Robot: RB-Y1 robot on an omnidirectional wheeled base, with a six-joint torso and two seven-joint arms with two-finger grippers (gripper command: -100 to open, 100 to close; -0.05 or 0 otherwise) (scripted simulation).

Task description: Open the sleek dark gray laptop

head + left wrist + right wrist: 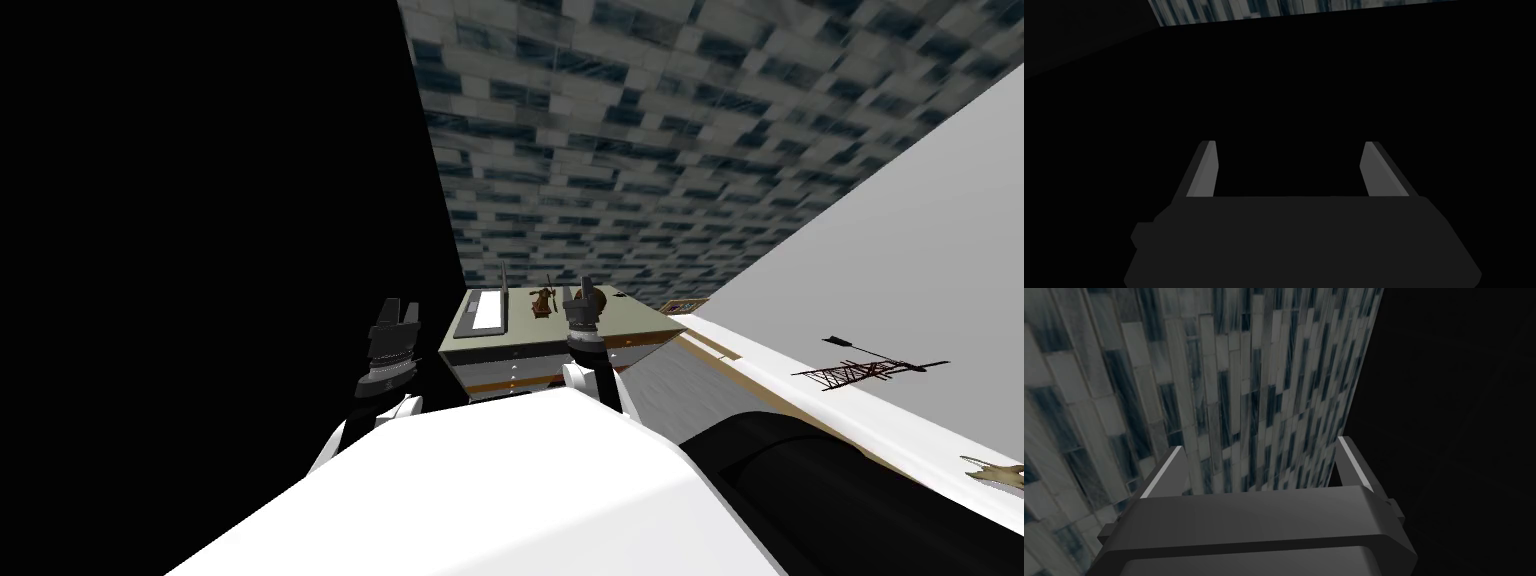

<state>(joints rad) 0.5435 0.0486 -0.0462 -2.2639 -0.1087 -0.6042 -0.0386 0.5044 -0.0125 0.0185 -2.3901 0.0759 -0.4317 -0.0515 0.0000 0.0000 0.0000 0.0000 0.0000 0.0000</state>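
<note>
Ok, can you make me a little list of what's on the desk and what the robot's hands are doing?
desk: olive top, drawers in front
laptop: dark grey, on the desk's left part, lid looks raised
brown figurine: stands beside the laptop
left jaws: open, left of the desk, holding nothing
right jaws: open, before the desk, holding nothing

Home study; drawered desk (530,336) with laptop (481,314), tiled wall (650,120).
</note>
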